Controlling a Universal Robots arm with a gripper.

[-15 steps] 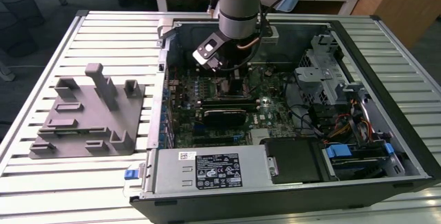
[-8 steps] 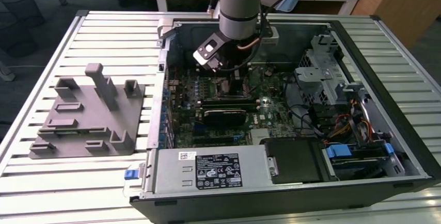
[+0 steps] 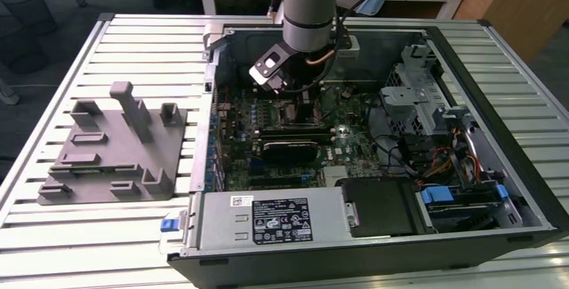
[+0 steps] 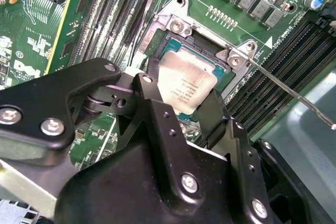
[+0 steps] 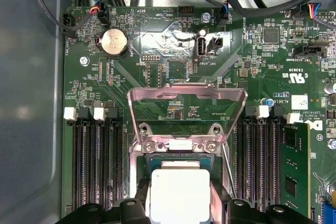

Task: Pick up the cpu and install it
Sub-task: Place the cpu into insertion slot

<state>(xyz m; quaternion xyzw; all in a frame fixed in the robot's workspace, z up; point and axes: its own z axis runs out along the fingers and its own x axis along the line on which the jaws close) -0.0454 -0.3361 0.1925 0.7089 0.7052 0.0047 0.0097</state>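
Note:
The cpu [image 4: 186, 85], a flat square chip with a silvery-white top, lies in the motherboard socket [image 4: 229, 77] inside the open computer case [image 3: 498, 56]. In the first wrist view the cpu [image 5: 180, 192] glares bright between two black fingers. My gripper [image 4: 181, 98] straddles it, one finger against each of two opposite edges, shut on the chip. The exterior view has the gripper [image 3: 300, 102] reaching down from the arm onto the middle of the motherboard. The socket's metal load plate [image 5: 186, 95] stands flipped open, and its thin lever [image 4: 294, 95] sticks out to one side.
Rows of black memory slots [image 5: 97, 166] flank the socket on both sides. A grey plastic fixture block [image 3: 116, 149] sits on the slatted table at the exterior view's left. The power supply [image 3: 266, 219] and drive cages [image 3: 418, 96] crowd the case's near and right sides.

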